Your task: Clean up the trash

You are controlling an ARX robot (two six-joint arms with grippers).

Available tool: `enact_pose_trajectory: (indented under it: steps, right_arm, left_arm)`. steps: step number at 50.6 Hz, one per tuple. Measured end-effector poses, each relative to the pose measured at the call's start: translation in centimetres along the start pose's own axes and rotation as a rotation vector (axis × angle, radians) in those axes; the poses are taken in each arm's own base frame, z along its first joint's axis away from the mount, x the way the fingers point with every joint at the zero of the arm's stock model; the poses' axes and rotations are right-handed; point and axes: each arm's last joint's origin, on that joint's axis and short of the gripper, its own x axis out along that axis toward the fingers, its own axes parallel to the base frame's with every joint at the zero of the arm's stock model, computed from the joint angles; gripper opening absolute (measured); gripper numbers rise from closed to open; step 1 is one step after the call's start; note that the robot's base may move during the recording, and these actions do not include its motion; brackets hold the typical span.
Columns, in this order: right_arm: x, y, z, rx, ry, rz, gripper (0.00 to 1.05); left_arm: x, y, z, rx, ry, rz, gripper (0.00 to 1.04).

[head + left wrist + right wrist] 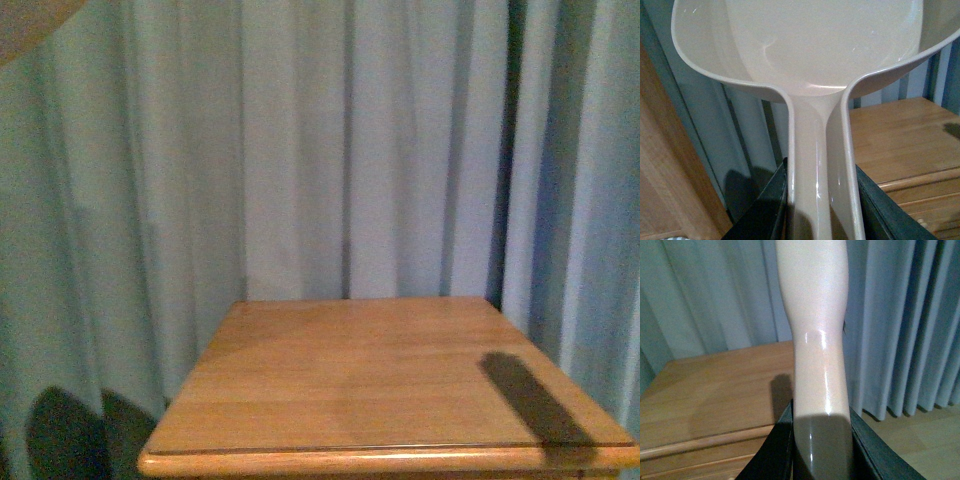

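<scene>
The trash is out of view in every frame. My left gripper (821, 210) is shut on the handle of the pale dustpan (805, 45), whose empty scoop fills the upper part of the left wrist view. My right gripper (821, 450) is shut on the pale, glossy brush handle (817, 325), which rises from between the dark fingers; the brush head is out of frame. Neither arm shows in the front view.
A wooden table (380, 380) stands before grey-blue curtains (300, 140), with a dark shadow on its right part. The same table (715, 385) and a wooden floor (925, 440) show in the right wrist view. The table (905, 135) lies beyond the dustpan.
</scene>
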Motion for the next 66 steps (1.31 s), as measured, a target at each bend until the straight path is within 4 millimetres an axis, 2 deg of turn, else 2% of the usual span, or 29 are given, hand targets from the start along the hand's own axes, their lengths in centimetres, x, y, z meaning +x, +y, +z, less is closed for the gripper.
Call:
enact_pose_trajectory:
  steps: [66]
  right_arm:
    - [0.02,0.05,-0.01,0.009,0.003,0.012,0.2]
  left_arm:
    - [-0.08,0.04,-0.03,0.0,0.0,0.016,0.28]
